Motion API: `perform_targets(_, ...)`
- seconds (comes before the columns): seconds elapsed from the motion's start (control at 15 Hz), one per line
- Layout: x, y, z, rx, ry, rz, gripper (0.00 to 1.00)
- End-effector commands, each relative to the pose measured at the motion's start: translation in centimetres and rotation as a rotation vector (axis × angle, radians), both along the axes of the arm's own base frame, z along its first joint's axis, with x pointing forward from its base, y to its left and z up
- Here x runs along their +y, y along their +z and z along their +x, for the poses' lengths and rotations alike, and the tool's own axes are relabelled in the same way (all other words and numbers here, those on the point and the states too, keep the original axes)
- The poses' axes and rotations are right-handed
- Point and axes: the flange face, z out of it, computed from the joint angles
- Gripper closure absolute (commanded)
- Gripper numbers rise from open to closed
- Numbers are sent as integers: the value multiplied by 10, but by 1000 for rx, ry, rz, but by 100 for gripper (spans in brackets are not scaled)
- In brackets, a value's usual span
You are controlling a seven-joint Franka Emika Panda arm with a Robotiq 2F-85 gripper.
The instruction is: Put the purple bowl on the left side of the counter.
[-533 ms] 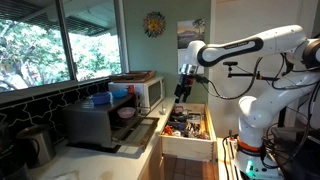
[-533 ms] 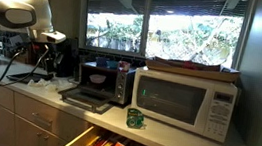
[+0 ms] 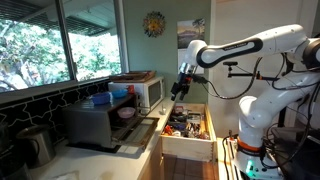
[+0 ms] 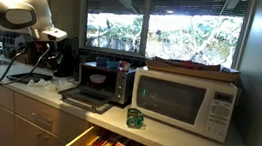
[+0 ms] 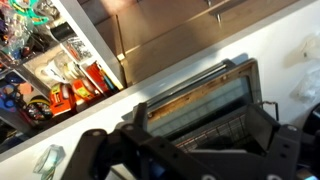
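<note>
While the gripper (image 3: 179,94) hangs high above the area by the toaster oven's open door, jaws apart & empty per wrist view, the purple bowl (image 3: 125,113) appears to sit inside the open toaster oven (image 3: 98,122) on the counter (image 3: 108,160), i.e. lower & window-ward of the jaws; round, no long axis.
</note>
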Motion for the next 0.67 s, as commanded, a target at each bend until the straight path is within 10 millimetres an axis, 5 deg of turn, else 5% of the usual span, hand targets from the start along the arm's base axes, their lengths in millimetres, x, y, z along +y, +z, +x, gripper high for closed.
perform_targets(0.0,-7,-5,37,-106,-173,14,0)
perform_targets(0.6,11,-45,126,-353,-607,104,0)
